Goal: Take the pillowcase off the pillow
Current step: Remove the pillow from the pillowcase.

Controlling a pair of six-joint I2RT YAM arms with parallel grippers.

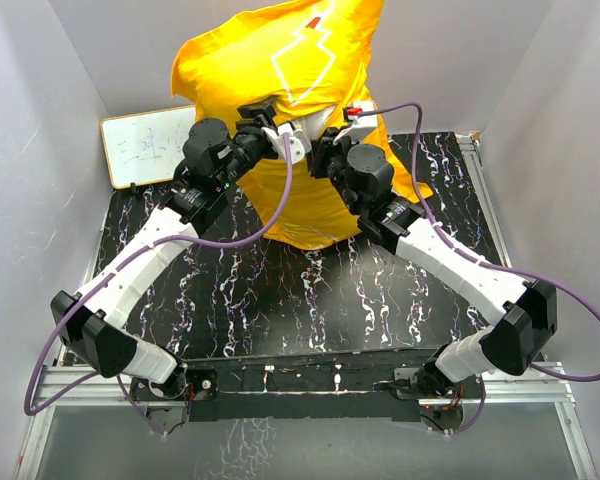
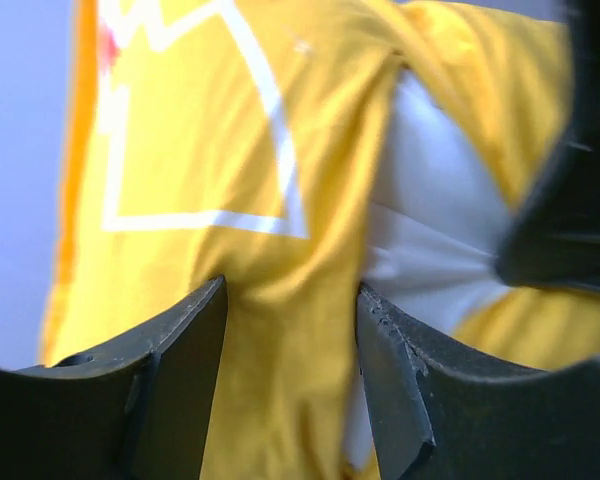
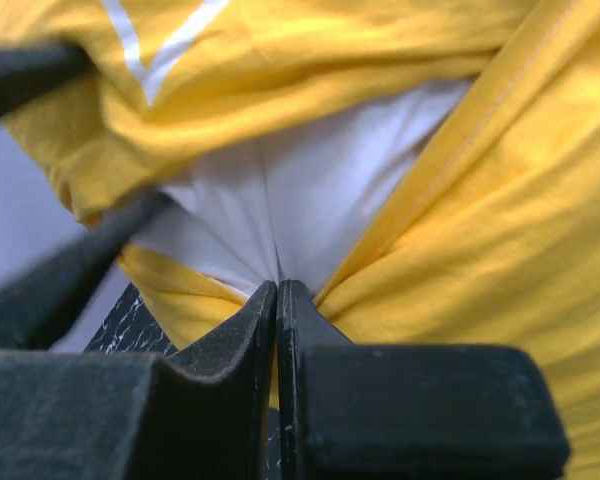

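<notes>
Pillowcase: bright yellow and bunched, reared up at the back centre of the black marbled worktop, between both arms.
Pillow: white, peeking out through the case's opening.
Right fingers: pressed together, pinching white pillow cloth.
Left fingers: spread, with a yellow fold between them.
Whiteboard: back left, apart.
</notes>
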